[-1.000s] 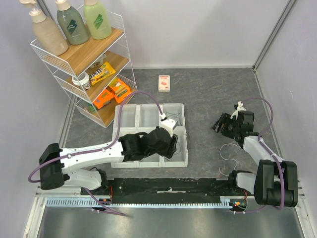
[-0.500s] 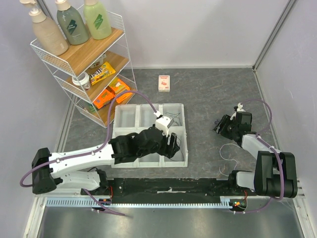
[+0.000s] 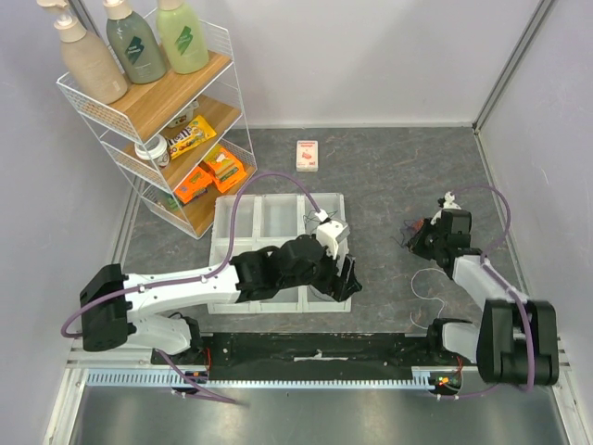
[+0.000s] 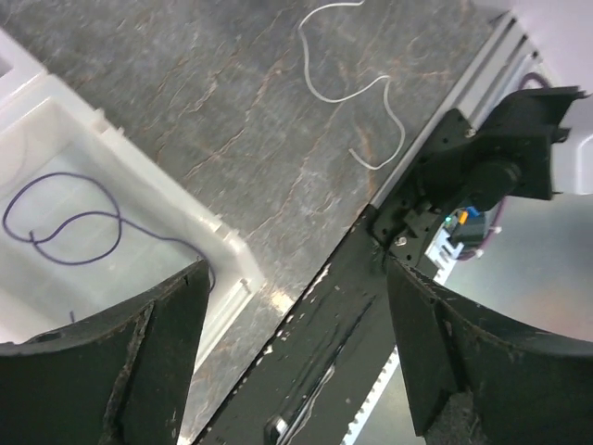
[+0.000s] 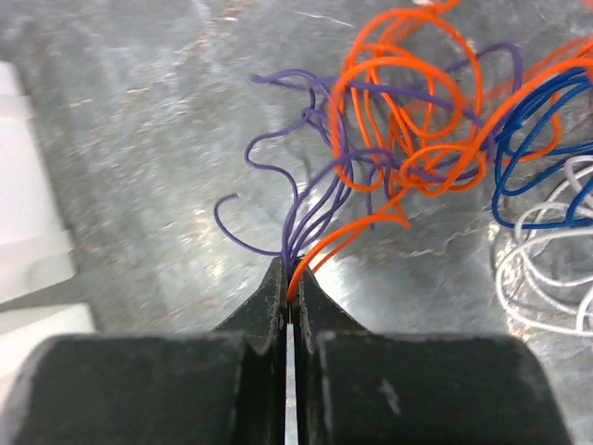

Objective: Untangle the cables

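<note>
Purple and orange strands (image 5: 298, 232) are pinched in my right gripper (image 5: 291, 278), the cables (image 5: 422, 171) bunched just ahead of it between the white bin and the table's (image 3: 389, 167) right edge; my left gripper (image 4: 298, 306) hangs spread, well apart.

Both arms are showing white shells between black joint blocks. A purple hose (image 3: 269, 176) is running along the left arm (image 3: 176, 286), another hose (image 3: 509, 221) along the right arm (image 3: 477, 271). The left fingers (image 4: 102, 362) are looking matte black, scuffed and dusty; the right fingers (image 5: 417, 389) are looking black, tapering to thin tips.
</note>
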`<action>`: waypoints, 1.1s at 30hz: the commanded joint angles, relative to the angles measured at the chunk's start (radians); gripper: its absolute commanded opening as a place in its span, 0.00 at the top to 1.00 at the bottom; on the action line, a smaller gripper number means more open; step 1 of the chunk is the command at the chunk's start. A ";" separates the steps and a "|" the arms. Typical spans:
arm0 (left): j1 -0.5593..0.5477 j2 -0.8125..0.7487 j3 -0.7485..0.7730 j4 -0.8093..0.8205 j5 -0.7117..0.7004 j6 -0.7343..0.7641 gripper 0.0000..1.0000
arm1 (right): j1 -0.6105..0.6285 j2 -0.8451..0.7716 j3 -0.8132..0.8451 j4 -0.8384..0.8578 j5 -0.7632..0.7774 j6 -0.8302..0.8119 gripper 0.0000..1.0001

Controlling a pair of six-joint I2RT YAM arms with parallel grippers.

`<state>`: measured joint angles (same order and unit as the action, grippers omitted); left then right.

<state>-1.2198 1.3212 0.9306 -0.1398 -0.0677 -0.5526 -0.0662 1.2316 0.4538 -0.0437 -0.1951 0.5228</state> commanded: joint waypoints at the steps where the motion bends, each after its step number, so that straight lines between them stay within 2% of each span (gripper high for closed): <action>1: -0.003 -0.002 0.014 0.132 0.055 0.013 0.19 | 0.011 -0.205 -0.001 -0.094 -0.095 -0.010 1.00; 5: 0.009 0.048 0.069 0.135 0.063 0.072 0.27 | 0.012 -0.366 -0.015 -0.205 -0.200 0.003 1.00; 7: 0.026 0.079 0.105 0.126 0.063 0.092 0.28 | 0.011 -0.431 0.002 -0.266 -0.239 0.003 1.00; 11: 0.095 0.125 0.134 0.196 0.172 0.114 0.17 | 0.011 -0.562 0.040 -0.349 -0.296 -0.009 1.00; 14: 0.150 0.182 0.165 0.221 0.252 0.117 0.15 | 0.011 -0.632 0.065 -0.395 -0.300 -0.024 1.00; 19: 0.197 0.317 0.252 0.253 0.377 0.111 0.17 | 0.011 -0.624 0.088 -0.407 -0.351 -0.033 1.00; 26: 0.221 0.467 0.370 0.249 0.437 0.076 0.19 | 0.012 -0.646 0.082 -0.415 -0.360 -0.032 1.00; 33: 0.224 0.561 0.413 0.241 0.447 0.034 0.35 | 0.012 -0.669 0.079 -0.432 -0.377 -0.015 1.00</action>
<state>-1.0008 1.8435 1.2930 0.0631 0.3462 -0.4862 -0.0559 0.5739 0.5072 -0.4690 -0.5278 0.5022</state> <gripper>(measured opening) 0.679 0.011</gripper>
